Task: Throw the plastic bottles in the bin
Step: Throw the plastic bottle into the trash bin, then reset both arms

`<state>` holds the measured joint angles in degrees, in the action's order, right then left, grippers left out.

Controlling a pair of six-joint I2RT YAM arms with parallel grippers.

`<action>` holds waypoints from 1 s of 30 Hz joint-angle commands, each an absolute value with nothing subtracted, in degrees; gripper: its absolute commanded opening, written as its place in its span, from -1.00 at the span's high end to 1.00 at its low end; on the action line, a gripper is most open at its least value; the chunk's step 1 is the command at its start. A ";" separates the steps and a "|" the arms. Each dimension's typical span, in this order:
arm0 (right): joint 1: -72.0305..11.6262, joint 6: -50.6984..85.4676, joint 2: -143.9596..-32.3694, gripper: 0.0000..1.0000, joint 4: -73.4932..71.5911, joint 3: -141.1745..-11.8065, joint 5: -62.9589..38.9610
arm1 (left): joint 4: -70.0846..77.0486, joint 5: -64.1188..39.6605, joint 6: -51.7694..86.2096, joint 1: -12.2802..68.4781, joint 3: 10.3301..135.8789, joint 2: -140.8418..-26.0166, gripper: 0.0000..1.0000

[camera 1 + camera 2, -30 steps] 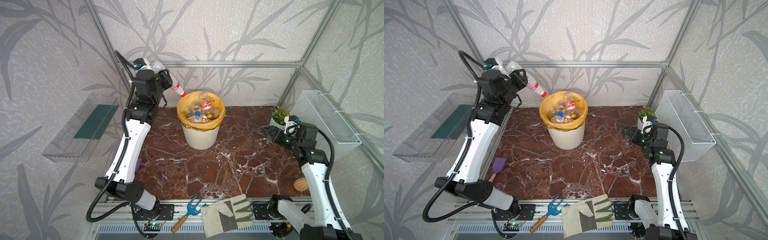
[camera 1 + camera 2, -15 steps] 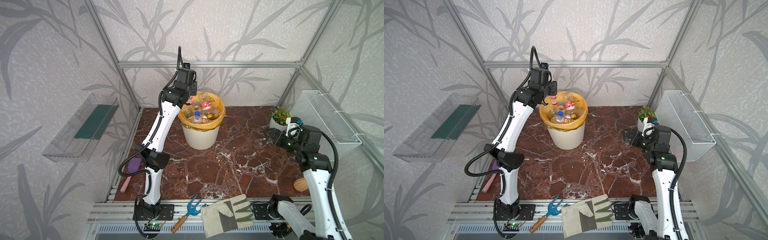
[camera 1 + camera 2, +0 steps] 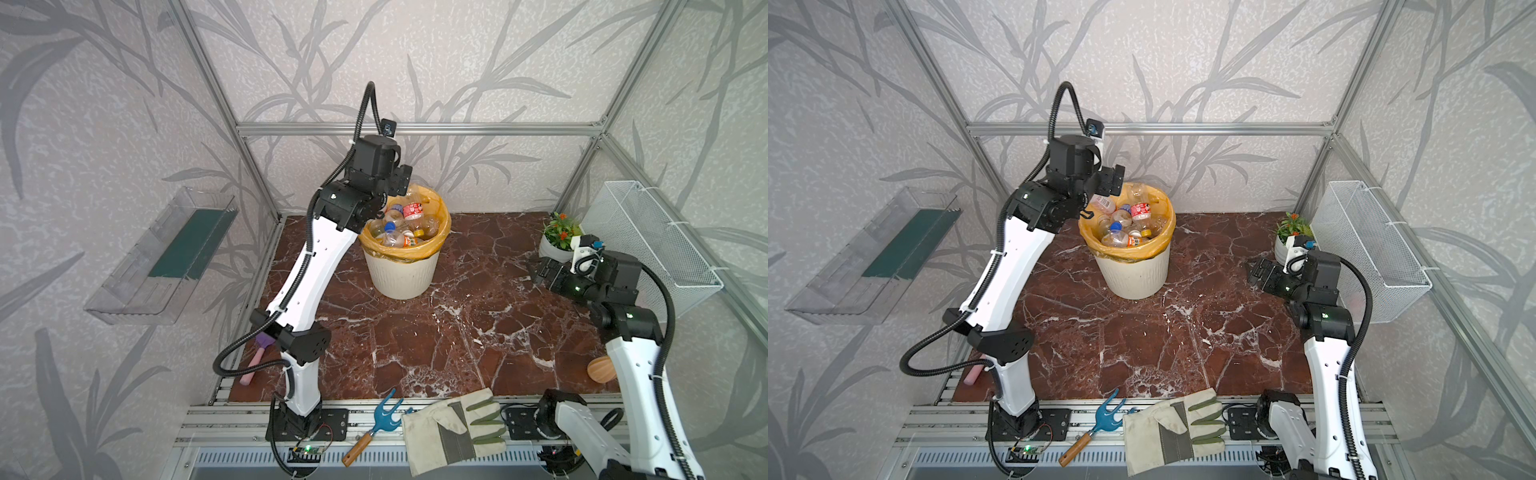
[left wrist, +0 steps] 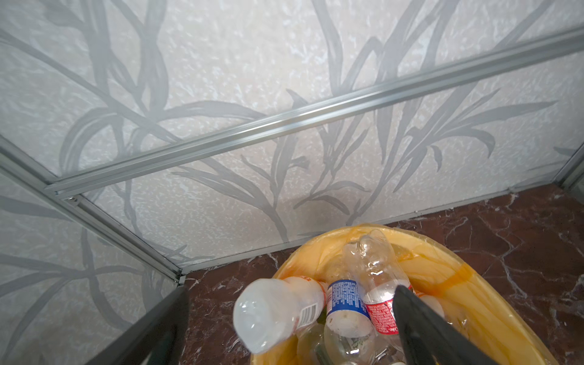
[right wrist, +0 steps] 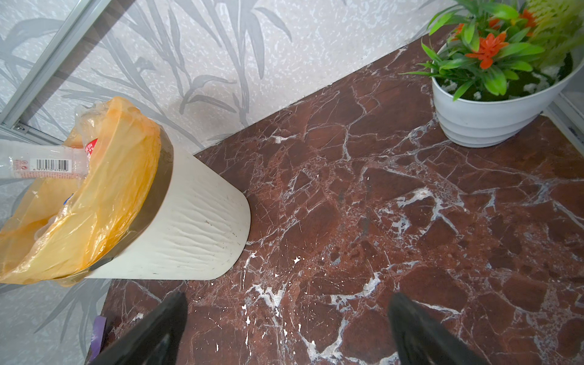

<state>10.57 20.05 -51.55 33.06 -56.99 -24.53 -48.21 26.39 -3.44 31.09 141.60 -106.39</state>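
Left pincer (image 3: pixel 400 179) hangs over the rim of the bin (image 3: pixel 401 276) on the left arm's side in both top views, jaws apart. A white bottle (image 3: pixel 1102 203) lies tilted just under it at that rim. The other plastic bottles (image 3: pixel 409 226) are piled inside the bin, which stands on the bench (image 3: pixel 415 340) near the back wall. The right pincer (image 3: pixel 540 272) hovers high over the bench just beside a small white flowerpot (image 3: pixel 552 251), well apart from the bin, with its jaws also spread.

From the left wrist, the two black fingers (image 4: pixel 420 325) stand wide apart. The white bottle sits between them touching neither, base toward the camera, leaning over the yellow bag (image 4: pixel 442 256) that lines the bin. Next to it inside are a blue-labelled and a red-labelled clear bottle.

From the right wrist, the right pincer's fingers (image 5: pixel 164 319) are spread with only bare bench between them. The white bottle pokes sideways across the bin's rim, barcode showing.
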 commanded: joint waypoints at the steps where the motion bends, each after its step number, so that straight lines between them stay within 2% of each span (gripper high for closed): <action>1: 10.82 20.48 -51.28 -0.98 33.08 -56.37 -25.28 | -45.49 28.07 -1.90 30.59 137.14 -101.84 -0.99; 8: 10.82 20.13 -50.97 -0.98 33.56 -56.16 -24.86 | -41.22 24.55 2.75 30.07 127.57 -93.32 -0.99; 15: 10.82 19.48 -48.95 -0.98 30.15 -55.20 -29.23 | -25.35 20.87 6.54 30.14 102.69 -75.16 -0.99; 19: 10.88 17.58 -45.48 -0.98 28.00 -54.10 -30.64 | -23.38 20.48 4.27 30.10 92.81 -66.93 -0.99; 24: 10.83 13.37 -42.62 -0.98 27.69 -51.19 -29.81 | -23.47 26.21 5.12 30.08 80.75 -57.16 -1.00; 30: 10.85 10.17 -33.88 -0.98 19.34 -40.42 -22.69 | -26.14 39.74 7.36 29.92 65.54 -47.96 -0.99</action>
<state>10.57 12.75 -37.34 24.82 -44.03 -26.46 -24.38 31.14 5.67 30.24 69.58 -49.67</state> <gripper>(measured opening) 0.992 0.997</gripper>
